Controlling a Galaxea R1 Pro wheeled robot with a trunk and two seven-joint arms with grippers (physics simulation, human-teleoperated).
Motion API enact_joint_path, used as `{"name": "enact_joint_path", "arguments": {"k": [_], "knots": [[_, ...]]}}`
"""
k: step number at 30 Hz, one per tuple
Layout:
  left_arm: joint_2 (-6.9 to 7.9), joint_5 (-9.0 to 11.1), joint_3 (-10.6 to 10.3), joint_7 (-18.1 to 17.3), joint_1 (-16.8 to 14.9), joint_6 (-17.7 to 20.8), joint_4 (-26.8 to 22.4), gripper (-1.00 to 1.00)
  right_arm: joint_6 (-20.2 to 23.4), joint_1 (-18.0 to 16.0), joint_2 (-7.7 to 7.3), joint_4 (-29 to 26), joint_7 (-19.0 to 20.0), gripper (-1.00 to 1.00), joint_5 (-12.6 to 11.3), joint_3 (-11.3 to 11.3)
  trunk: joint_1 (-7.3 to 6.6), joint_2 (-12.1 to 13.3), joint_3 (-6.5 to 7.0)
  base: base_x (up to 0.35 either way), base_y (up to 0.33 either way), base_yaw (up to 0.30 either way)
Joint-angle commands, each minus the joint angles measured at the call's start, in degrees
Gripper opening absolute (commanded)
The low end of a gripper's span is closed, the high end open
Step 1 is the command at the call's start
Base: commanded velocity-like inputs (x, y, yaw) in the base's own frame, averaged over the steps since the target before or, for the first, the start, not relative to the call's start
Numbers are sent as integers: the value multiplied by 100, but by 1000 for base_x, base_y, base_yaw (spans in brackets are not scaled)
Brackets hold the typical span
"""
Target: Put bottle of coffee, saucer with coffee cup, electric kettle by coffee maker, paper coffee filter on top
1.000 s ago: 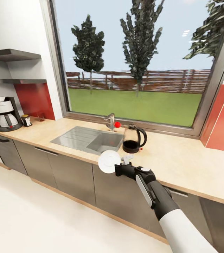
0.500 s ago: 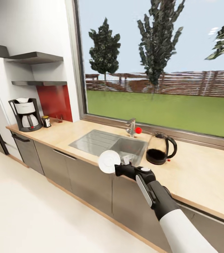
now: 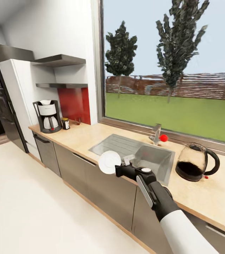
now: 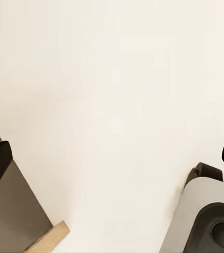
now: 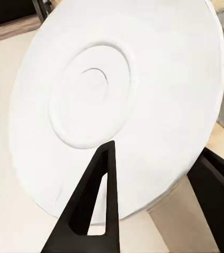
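One saucer is sitting clamped in my right gripper, held out in front of me on edge, its face turned toward the floor side of the room. In the right wrist view the saucer is showing its ringed centre, with one dark finger lying across its face and the other finger coming in behind the rim, so the jaws are pinching the rim between them.

Left gripper: both dark fingertips are showing at the edges of the left wrist view, set wide apart with nothing between them, hanging over pale floor.

Bench is running along under the window. Coffee maker is standing at the far end of the bench, under the shelves, with a small dark-bodied jar just beside it. I cannot tell from here whether that jar is the coffee bottle. Sink is lying mid-bench with its tap behind it. Electric kettle is standing on the bench on the far side of the sink from the coffee maker, well apart from it, with dark liquid in its base.

Refrigerator is standing past the coffee maker's end of the bench.
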Motion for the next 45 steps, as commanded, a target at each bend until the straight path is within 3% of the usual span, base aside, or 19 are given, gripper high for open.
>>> {"name": "enact_joint_path", "arguments": {"k": [1, 35, 45], "knots": [[-1, 19, 41, -10, -3, -25, 6, 100, 42, -3, 0, -8, -10, -100, -58, -2, 5, -7, -4, 256, 246, 227], [-18, 19, 41, -27, -2, -33, 6, 100, 42, -3, 0, -2, -5, -100, -58, -2, 5, -7, 190, 288, 205, 227], [-19, 19, 41, -27, -6, -41, 18, 100, 42, -1, 0, -2, -4, -100, -56, -2, 5, -7, 199, 286, 212, 40]]}}
